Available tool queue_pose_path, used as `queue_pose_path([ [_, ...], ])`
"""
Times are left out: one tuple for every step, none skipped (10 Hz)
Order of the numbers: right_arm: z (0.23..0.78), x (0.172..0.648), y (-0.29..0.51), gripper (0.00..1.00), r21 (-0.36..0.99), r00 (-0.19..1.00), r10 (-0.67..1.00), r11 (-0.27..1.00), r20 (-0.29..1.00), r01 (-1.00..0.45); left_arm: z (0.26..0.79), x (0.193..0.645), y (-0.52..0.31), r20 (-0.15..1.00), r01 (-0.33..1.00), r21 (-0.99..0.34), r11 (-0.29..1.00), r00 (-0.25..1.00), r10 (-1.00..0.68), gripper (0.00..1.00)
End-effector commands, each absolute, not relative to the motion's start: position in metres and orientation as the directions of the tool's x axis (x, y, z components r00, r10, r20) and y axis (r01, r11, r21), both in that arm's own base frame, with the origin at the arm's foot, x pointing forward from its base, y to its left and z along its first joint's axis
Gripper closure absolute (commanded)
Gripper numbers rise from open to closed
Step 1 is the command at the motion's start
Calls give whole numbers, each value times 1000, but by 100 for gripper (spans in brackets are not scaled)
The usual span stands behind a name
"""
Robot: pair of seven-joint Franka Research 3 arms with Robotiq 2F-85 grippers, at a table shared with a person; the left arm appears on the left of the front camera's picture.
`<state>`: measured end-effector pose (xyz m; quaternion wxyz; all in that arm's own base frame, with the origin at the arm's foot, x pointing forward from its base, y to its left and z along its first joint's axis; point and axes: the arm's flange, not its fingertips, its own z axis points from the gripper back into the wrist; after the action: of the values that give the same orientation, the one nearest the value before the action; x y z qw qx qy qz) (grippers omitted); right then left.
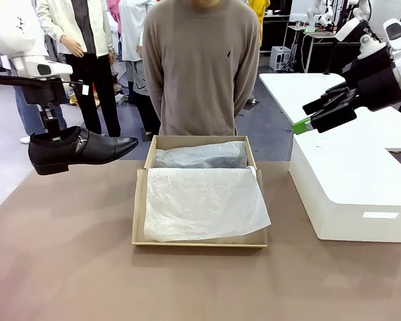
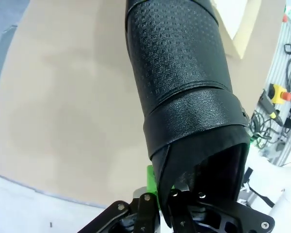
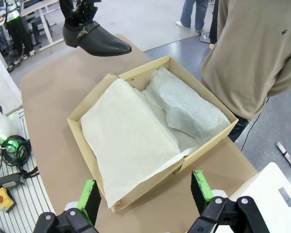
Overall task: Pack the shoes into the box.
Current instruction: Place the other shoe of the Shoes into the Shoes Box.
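One glossy black shoe (image 1: 80,150) hangs in the air left of the box, toe pointing right, buckle strap facing me. My left gripper (image 1: 51,131) is shut on its heel opening from above; the left wrist view shows the shoe (image 2: 184,87) running away from the gripper (image 2: 160,196) over the brown table. The tan box (image 1: 139,207) lies open at the table's middle, a white tissue sheet (image 1: 200,204) spread over its near part and a grey tissue-wrapped bundle (image 1: 200,155) along its far side. The other shoe is hidden. My right gripper (image 1: 306,119) hovers open, high right of the box (image 3: 218,114), nothing between its fingers (image 3: 89,194).
A large white block (image 1: 347,194) stands on the table right of the box, under my right arm. A person in a taupe sweater (image 1: 200,67) stands at the far edge behind the box. Other people stand at the back left. Bare brown tabletop (image 1: 60,254) stretches left and in front.
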<state>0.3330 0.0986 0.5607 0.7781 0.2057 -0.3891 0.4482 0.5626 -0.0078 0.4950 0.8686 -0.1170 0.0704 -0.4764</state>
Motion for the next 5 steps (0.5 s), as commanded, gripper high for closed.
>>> queue_pose_path([
  [561,335,98,0,-29,282,533,501,798,-865,497,561,-4,1,816,-273,509,530,-848,100],
  [561,335,98,0,-29,282,533,501,798,-865,497,561,-4,1,816,-273,509,530,-848,100],
  [561,335,98,0,-29,282,533,501,798,-865,497,561,-4,1,816,-273,509,530,-848,100],
  [561,335,98,0,-29,282,533,501,798,-865,494,563,-7,-12,810,-273,519,537,-844,100],
  [561,335,98,0,-29,282,533,501,798,-865,495,557,-13,5,749,-281,600,626,-780,100],
])
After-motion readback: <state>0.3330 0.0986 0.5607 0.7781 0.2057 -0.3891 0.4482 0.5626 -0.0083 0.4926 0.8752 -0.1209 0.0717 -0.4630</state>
